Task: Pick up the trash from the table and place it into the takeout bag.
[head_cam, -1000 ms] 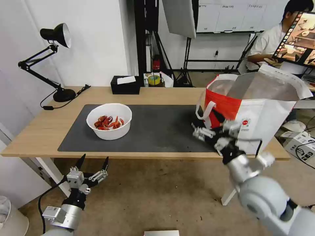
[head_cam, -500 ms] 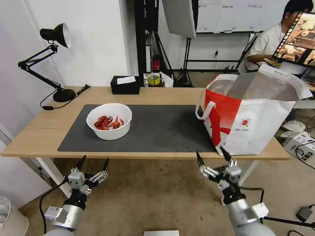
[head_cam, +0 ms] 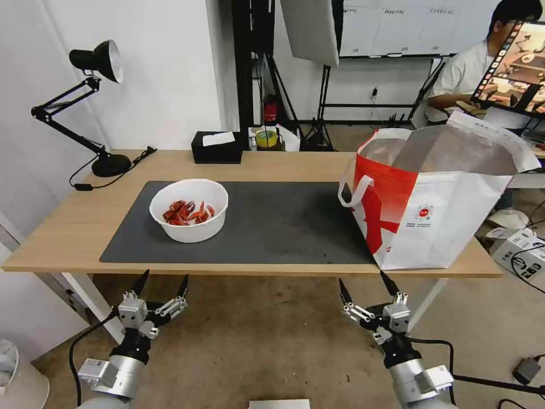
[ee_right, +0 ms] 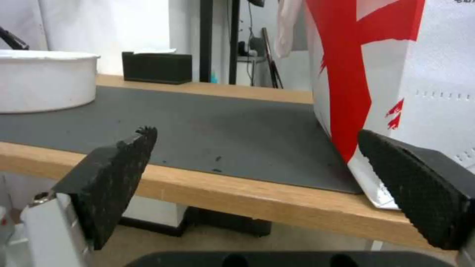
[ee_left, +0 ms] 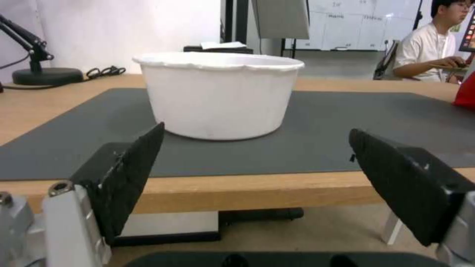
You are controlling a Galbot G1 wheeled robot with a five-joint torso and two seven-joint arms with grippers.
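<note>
- While my left gripper and right gripper hang released below the bench's near edge, one bowl sits beyond the left.
- One takeout bag stands far right.

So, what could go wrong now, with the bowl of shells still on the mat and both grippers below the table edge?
1. The bowl is wide and open; a grip by the left gripper on its rim could tilt it and spill shells.
2. The takeout bag stands near the table edge; a push might tip it off.
3. The right gripper, rising, could strike the table edge.
</note>
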